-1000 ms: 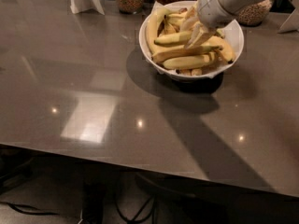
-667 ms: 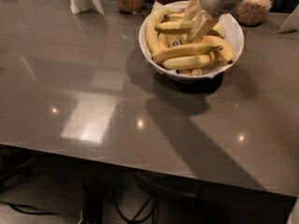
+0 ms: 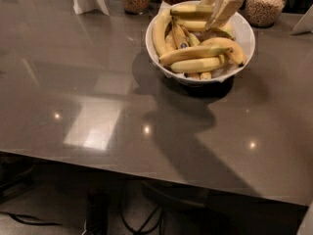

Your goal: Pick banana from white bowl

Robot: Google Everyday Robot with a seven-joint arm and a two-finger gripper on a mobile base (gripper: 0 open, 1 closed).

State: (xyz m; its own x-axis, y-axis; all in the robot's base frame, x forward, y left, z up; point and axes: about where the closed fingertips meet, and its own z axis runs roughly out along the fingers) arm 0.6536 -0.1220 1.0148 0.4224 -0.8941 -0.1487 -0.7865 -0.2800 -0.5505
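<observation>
Past the near stretch of the table [image 3: 98, 131] sits the white bowl [image 3: 246, 33] heaped with bananas [image 3: 195, 53], my tool [image 3: 221, 11] hanging over its far side, closed, so I judge the grasp is in hand, and next comes lifting one banana clear
</observation>
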